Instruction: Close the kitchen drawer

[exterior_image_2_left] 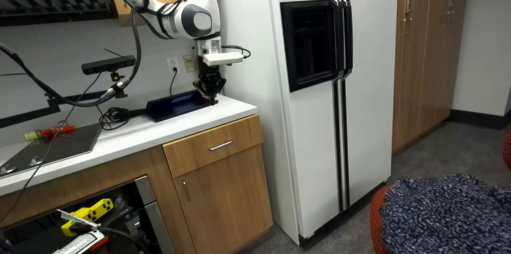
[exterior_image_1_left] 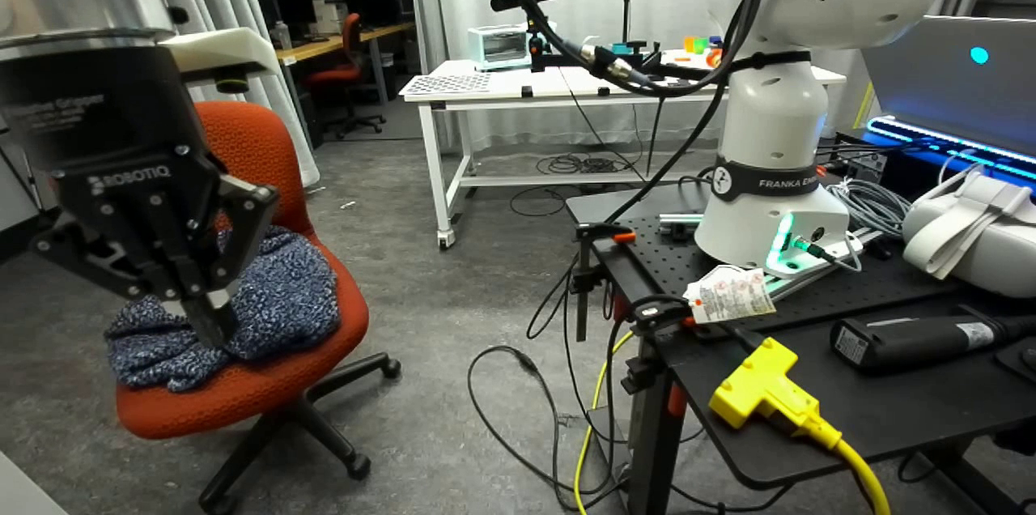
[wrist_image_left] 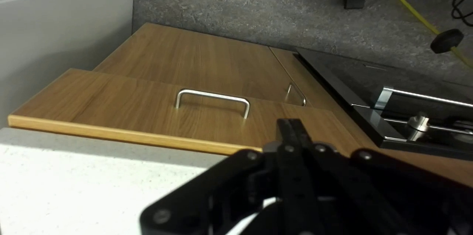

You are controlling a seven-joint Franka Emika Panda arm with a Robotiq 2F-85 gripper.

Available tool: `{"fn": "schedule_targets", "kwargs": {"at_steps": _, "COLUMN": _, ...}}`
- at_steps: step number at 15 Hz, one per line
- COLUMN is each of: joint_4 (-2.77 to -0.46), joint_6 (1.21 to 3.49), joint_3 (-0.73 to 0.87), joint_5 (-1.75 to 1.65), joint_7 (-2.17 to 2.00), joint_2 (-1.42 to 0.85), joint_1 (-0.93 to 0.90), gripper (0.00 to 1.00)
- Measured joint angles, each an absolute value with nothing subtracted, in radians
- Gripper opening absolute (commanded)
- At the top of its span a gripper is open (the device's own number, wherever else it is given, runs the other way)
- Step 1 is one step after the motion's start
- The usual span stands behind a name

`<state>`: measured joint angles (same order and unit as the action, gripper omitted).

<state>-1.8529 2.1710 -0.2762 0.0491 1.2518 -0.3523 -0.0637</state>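
The kitchen drawer shows its wooden front (exterior_image_2_left: pixel 191 154) with a silver handle, below the white counter, in an exterior view. In the wrist view the drawer front (wrist_image_left: pixel 122 105) stands slightly proud of the cabinet door below. Only a narrow dark line shows between its tan top edge and the counter; its white inside is hidden. My gripper (wrist_image_left: pixel 290 122) is shut and empty, its fingertips together, right of the handle in the wrist view. In both exterior views the gripper (exterior_image_1_left: pixel 212 325) (exterior_image_2_left: pixel 212 100) points down; in one it overlaps the counter's right end. I cannot tell whether it touches anything.
A dark blue tray (exterior_image_2_left: pixel 175 106) lies on the counter (exterior_image_2_left: pixel 235 106), beside a tall white fridge (exterior_image_2_left: pixel 315 134). A cooktop (exterior_image_2_left: pixel 60 142) is further left. An orange chair (exterior_image_1_left: pixel 243 385) with a blue knitted cloth stands on the floor. Cables hang along the arm.
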Motion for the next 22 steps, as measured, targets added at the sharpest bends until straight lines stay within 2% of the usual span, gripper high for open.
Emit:
{"fn": "schedule_targets", "kwargs": {"at_steps": 12, "joint_4": -1.927, "joint_6": 2.202, "joint_3": -0.272, "joint_5": 0.049, "joint_7": 1.216, "joint_2": -0.302, "joint_1": -0.067, "gripper": 0.00}}
{"fn": "schedule_targets", "kwargs": {"at_steps": 13, "joint_4": -1.927, "joint_6": 2.202, "joint_3": -0.271, "joint_5": 0.049, "joint_7": 1.216, "joint_2": -0.304, "joint_1": -0.067, "gripper": 0.26}}
{"fn": "schedule_targets", "kwargs": {"at_steps": 14, "joint_4": -1.927, "joint_6": 2.202, "joint_3": -0.271, "joint_5": 0.049, "joint_7": 1.216, "joint_2": -0.305, "joint_1": -0.067, "gripper": 0.27}}
{"fn": "schedule_targets", "kwargs": {"at_steps": 22, "joint_4": -1.927, "joint_6": 2.202, "joint_3": -0.268, "joint_5": 0.050, "joint_7": 1.216, "joint_2": -0.305, "joint_1": -0.067, "gripper": 0.87}}
